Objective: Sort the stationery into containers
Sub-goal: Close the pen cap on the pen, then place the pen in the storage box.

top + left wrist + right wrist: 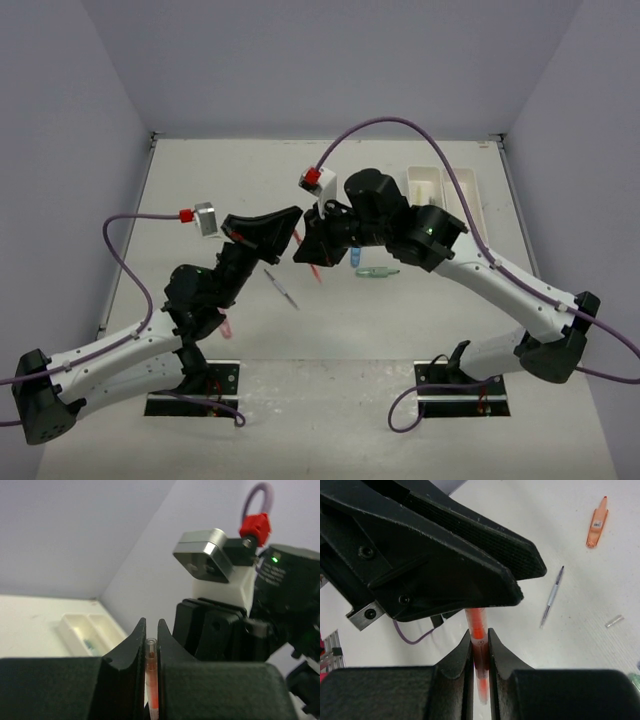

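A grey pen (283,287) lies on the table (220,180). Just beyond it, above the table, the left end effector (291,224) and right end effector (309,246) meet tip to tip, both clamped narrow on one orange pen (477,622). The trays (445,190) sit far right, side by side.

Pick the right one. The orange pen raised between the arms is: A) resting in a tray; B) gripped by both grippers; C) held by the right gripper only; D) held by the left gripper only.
B: left gripper and right gripper both pinch the orange pen.
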Robot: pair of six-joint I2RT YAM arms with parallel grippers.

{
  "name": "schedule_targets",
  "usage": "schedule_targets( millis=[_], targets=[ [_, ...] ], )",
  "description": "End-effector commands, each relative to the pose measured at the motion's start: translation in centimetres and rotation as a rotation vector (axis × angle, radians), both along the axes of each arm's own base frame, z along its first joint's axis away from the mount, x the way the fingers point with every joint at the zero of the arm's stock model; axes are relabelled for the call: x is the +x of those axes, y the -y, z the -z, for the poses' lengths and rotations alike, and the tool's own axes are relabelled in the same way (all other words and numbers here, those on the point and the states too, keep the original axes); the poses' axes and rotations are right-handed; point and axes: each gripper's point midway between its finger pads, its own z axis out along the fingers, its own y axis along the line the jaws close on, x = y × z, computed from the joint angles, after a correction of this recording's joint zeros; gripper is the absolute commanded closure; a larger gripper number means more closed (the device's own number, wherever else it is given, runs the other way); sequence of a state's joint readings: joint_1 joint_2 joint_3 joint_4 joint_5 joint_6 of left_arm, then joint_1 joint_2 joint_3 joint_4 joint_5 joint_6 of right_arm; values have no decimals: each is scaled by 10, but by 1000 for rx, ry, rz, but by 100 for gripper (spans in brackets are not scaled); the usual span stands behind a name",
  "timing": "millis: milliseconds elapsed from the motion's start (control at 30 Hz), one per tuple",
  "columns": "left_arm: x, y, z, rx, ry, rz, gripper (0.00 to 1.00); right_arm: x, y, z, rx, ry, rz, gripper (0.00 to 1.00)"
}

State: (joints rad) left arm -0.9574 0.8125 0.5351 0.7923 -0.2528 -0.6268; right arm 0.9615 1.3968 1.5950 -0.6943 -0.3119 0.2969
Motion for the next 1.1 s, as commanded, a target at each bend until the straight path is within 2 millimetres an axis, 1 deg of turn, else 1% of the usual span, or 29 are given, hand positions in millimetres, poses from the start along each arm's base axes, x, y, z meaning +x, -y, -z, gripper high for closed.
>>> schedule_targets(
  millis=[0, 33, 67, 100, 133, 167, 200, 233, 267, 300, 333, 367, 400, 433, 467, 500, 533, 633, 667, 733, 767, 833, 933, 1000, 1067],
  targets=[
    [-14, 30, 78, 395, -184, 75, 99, 78, 5, -72, 420, 244, 277, 100],
    [-4, 17, 62, 398, -199, -11, 94, 74, 5, -56, 416, 213, 275, 100],
    [6, 7, 62, 416, -232, -85, 74, 72, 7, -34, 402, 184, 281, 100],
    [12, -3, 37, 387, -236, -143, 54, 70, 12, -6, 367, 152, 300, 100],
    [17, -12, 18, 366, -244, -193, 30, 71, 17, 13, 336, 131, 326, 100],
    [24, -23, 7, 360, -282, -266, 14, 75, 25, 31, 294, 118, 372, 100],
    [32, -37, -5, 354, -328, -353, 4, 80, 35, 50, 242, 107, 429, 100],
    [39, -49, -7, 366, -378, -433, 0, 86, 48, 67, 192, 95, 477, 100],
    [45, -60, -5, 389, -426, -510, 0, 92, 61, 82, 142, 80, 521, 100],
    [48, -70, -8, 399, -455, -569, 0, 101, 77, 91, 107, 76, 577, 100],
    [48, -79, -15, 398, -471, -610, 0, 113, 95, 94, 84, 82, 644, 100],
    [48, -81, -18, 408, -474, -618, 0, 126, 122, 105, 18, 76, 729, 100],
    [47, -83, -17, 423, -471, -622, 0, 131, 142, 111, -50, 61, 785, 100],
    [47, -83, -10, 445, -472, -618, 0, 142, 166, 118, -119, 63, 857, 100],
    [45, -81, 1, 470, -478, -607, 0, 156, 191, 125, -183, 68, 930, 100],
    [44, -79, 13, 496, -491, -593, 0, 167, 211, 130, -226, 52, 976, 100],
    [43, -75, 24, 519, -501, -574, 0, 175, 224, 133, -254, 35, 1003, 100],
    [35, -65, 61, 602, -522, -490, 0, 207, 268, 138, -356, 11, 1093, 100],
    [33, -63, 67, 621, -523, -470, 0, 218, 275, 132, -369, 24, 1110, 100],
    [25, -59, 82, 685, -526, -410, 0, 236, 295, 152, -463, -8, 1126, 100],
    [23, -58, 86, 706, -526, -389, 0, 245, 306, 146, -489, -19, 1147, 100],
    [15, -60, 95, 746, -528, -351, 0, 259, 318, 159, -555, -53, 1151, 100],
    [5, -68, 106, 787, -533, -320, 0, 272, 325, 177, -605, -92, 1147, 99],
    [-1, -75, 110, 793, -527, -314, 0, 276, 325, 189, -632, -112, 1138, 97],
    [-4, -81, 113, 795, -524, -314, 0, 277, 324, 197, -645, -126, 1129, 94]
  ],
)
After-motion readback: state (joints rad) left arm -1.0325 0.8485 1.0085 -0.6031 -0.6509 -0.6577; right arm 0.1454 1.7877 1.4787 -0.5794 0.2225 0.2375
